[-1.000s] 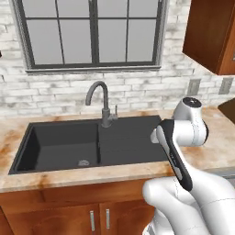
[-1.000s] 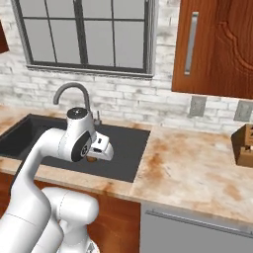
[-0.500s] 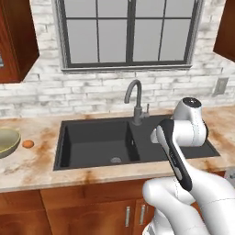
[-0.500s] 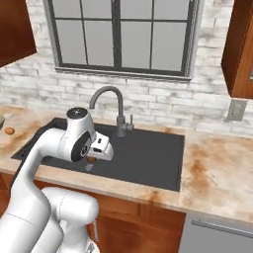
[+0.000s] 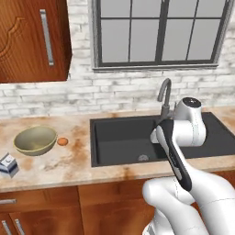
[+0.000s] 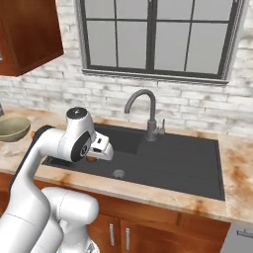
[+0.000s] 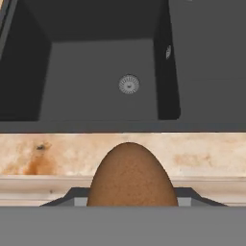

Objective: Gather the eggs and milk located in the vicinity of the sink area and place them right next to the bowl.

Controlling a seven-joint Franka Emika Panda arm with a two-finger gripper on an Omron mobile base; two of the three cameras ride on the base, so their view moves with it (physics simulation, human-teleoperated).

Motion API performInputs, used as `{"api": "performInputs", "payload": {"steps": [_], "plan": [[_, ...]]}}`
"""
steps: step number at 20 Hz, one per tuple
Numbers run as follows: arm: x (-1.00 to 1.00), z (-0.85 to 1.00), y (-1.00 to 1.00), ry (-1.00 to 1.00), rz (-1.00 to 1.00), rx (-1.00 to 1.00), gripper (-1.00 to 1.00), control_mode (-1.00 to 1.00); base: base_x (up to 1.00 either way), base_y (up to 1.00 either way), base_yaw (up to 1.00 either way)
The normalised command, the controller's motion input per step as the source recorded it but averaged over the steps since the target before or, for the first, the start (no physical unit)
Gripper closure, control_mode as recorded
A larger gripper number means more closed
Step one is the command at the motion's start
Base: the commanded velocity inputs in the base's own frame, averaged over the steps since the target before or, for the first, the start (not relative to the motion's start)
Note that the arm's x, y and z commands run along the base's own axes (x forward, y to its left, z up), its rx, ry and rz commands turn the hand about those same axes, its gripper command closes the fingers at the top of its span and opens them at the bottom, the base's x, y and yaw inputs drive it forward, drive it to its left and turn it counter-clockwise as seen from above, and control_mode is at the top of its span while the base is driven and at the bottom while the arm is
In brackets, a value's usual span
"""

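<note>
Two eggs show: a dark brown egg (image 7: 130,175) sits pinched in the gripper (image 7: 130,199), filling the lower middle of the hand view, and an orange-brown egg (image 5: 63,141) lies on the counter (image 5: 69,160) just beside the bowl (image 5: 35,140), on its right in the left base view. The fingertips themselves show on either side of the brown egg, so the grip is judged from the egg resting squarely between them. Beyond the held egg, the hand view looks down over the stone counter edge into the dark sink (image 7: 101,77), with its round drain (image 7: 129,84) near the middle of the basin floor. In the right base view the gripper (image 6: 93,157) hangs over the left front part of the sink (image 6: 173,163), with a small brown shape under the hand. The curved faucet (image 6: 146,111) stands behind the basin, below the window (image 6: 153,34). The milk carton (image 5: 8,164) rests near the front left edge of the counter, apart from the bowl and nearer the camera. A wooden cabinet (image 5: 32,39) hangs on the brick wall above the bowl.
</note>
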Motion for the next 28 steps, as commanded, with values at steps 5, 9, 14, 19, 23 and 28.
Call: {"api": "performInputs", "payload": {"steps": [5, 9, 14, 19, 23, 28], "plan": [[0.00, 0.00, 0.00, 0.00, 0.00, 0.00, 1.00, 1.00, 0.00, 0.56, 0.00], [0.00, 0.00, 0.00, 0.00, 0.00, 0.00, 1.00, 1.00, 0.00, 0.55, 0.00], [0.00, 0.00, 0.00, 0.00, 0.00, 0.00, 1.00, 1.00, 0.00, 0.57, 0.00], [0.00, 0.00, 0.00, 0.00, 0.00, 0.00, 1.00, 1.00, 0.00, 0.57, 0.00], [0.00, 0.00, 0.00, 0.00, 0.00, 0.00, 1.00, 1.00, 0.00, 0.56, 0.00], [0.00, 0.00, 0.00, 0.00, 0.00, 0.00, 1.00, 1.00, 0.00, 0.59, 0.00]]}}
